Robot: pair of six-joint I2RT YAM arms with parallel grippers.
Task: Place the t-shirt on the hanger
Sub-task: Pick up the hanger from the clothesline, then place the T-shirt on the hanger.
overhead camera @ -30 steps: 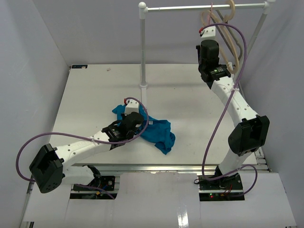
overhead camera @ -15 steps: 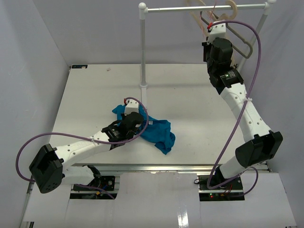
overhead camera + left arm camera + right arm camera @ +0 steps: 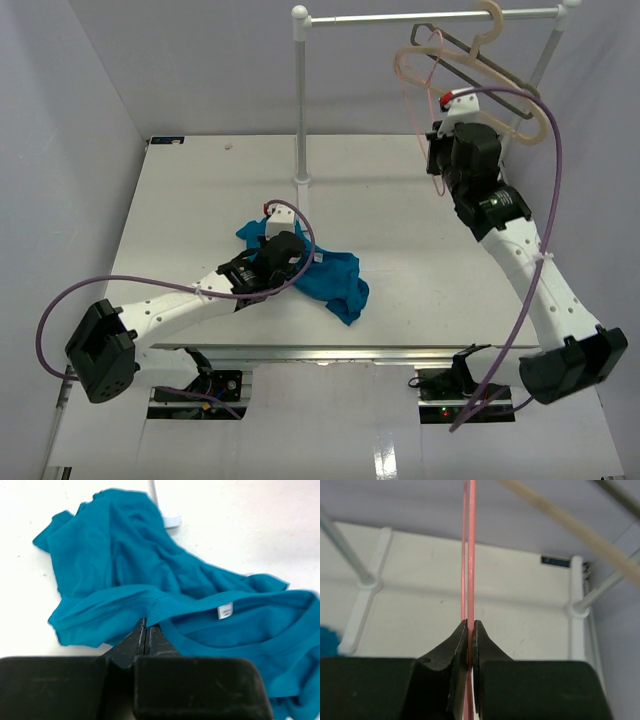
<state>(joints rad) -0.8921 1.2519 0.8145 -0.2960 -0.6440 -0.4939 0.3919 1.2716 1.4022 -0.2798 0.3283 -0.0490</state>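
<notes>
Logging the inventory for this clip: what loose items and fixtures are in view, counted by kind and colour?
t-shirt: 1
pink hanger, gripped by the right pincer: 1
beige hanger: 1 that I can make out
dark grey hanger: 1
clothes rack: 1
Total: 5

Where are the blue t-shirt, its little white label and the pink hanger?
the t-shirt point(image 3: 338, 282): top view, on its crumpled body.
the neck label point(image 3: 225, 611): left wrist view, on the tag's middle.
the hanger point(image 3: 471, 555): right wrist view, on its pink wire.
</notes>
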